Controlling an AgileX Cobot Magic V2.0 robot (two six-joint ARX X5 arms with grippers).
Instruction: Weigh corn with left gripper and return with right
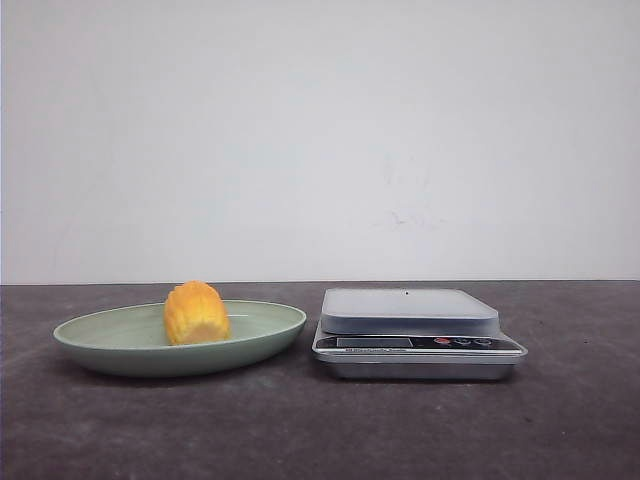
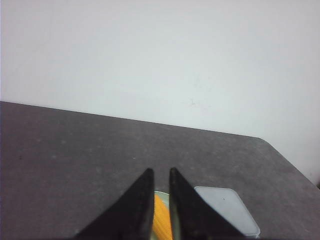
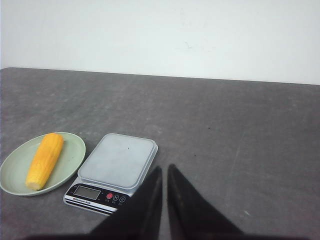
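The corn (image 1: 196, 313), a short yellow-orange cob, lies in a pale green plate (image 1: 80, 345) on the left of the dark table. A silver kitchen scale (image 1: 410, 312) with an empty tray stands just right of the plate. Neither gripper shows in the front view. In the left wrist view my left gripper (image 2: 160, 172) is shut and empty, held above the corn (image 2: 162, 220), which shows through the thin gap, with the scale's tray (image 2: 225, 207) beside it. My right gripper (image 3: 165, 170) is shut and empty, near the scale (image 3: 117, 160), with the corn (image 3: 45, 160) and plate (image 3: 70, 155) beyond it.
The dark grey table (image 1: 320, 430) runs back to a plain white wall (image 1: 320, 130). The scale's display and buttons (image 3: 97, 194) face the robot. The table's rounded far corner (image 2: 265, 142) shows in the left wrist view.
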